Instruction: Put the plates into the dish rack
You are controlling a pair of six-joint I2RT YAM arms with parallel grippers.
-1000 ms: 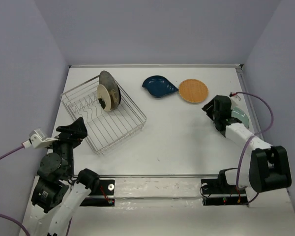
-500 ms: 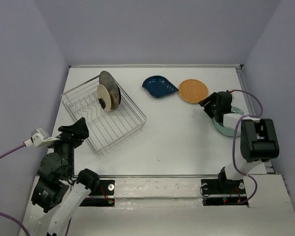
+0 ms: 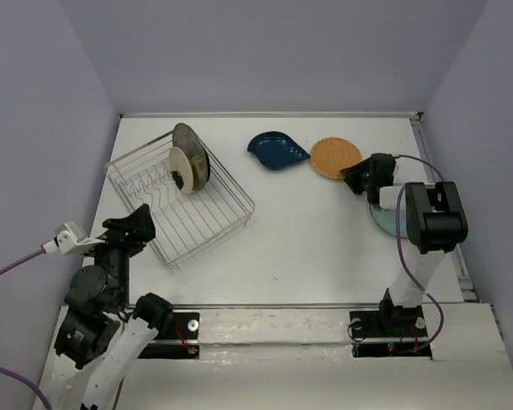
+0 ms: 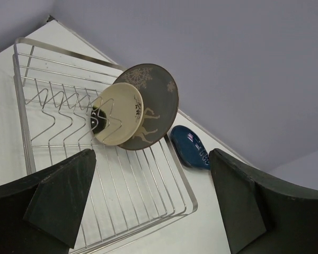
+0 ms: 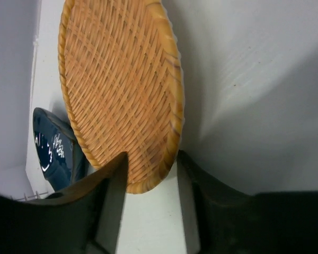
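The orange woven plate (image 3: 336, 157) lies flat at the back right, and my right gripper (image 3: 355, 178) is at its near edge. In the right wrist view the jaws (image 5: 151, 180) stand open astride the orange plate's rim (image 5: 122, 90). The dark blue leaf-shaped plate (image 3: 278, 150) lies just left of it. The dish rack (image 3: 231, 184) holds the grey deer plate (image 3: 191, 149), the cream plate (image 3: 181, 166) and a dark plate (image 4: 98, 119) upright. A pale teal plate (image 3: 378, 213) lies partly under the right arm. My left gripper (image 3: 132, 224) hangs open near the rack's front left, holding nothing.
The rack's near rows of tines (image 4: 58, 114) hold nothing. Pale walls close in the table on three sides. A purple cable (image 3: 427, 166) loops over the right arm.
My right gripper has moved left and back, from over the teal plate to the orange plate's near rim, and its jaws have narrowed. The left arm has barely shifted.
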